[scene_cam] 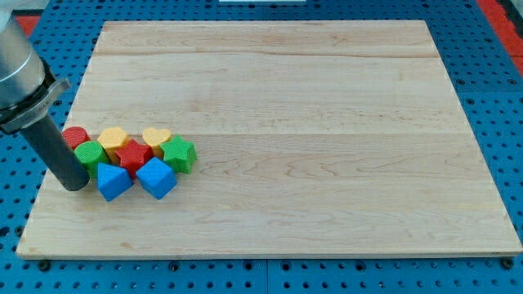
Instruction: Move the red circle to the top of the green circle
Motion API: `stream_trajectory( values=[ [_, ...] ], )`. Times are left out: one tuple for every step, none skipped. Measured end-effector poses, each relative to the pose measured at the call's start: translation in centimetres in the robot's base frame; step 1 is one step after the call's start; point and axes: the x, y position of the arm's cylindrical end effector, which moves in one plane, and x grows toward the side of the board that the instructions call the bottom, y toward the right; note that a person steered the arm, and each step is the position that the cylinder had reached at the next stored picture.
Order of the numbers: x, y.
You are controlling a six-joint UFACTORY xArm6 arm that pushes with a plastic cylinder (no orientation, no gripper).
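Observation:
The red circle (76,136) lies at the view's left edge of the board, partly hidden behind my rod. The green circle (89,153) sits just below and right of it, touching it. My tip (74,184) rests on the board just below-left of the green circle and left of a blue block, close to both.
A tight cluster sits to the right of the circles: a yellow block (113,137), a yellow heart (156,137), a red star-like block (132,154), a green block (179,154), a blue triangle-like block (113,180) and a blue cube (157,177). The wooden board (294,122) lies on a blue pegboard.

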Motion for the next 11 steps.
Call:
stream_trajectory(
  values=[
    [0.2, -0.1],
    [1.7, -1.7],
    [0.4, -6.3],
    [-0.4, -6.5],
    [-3.4, -6.4],
    [-4.8, -3.6],
    [-4.8, -1.2],
    [-5.4, -3.8],
    [-7.7, -4.6],
    [-8.8, -3.1],
    [-8.7, -1.6]
  ],
)
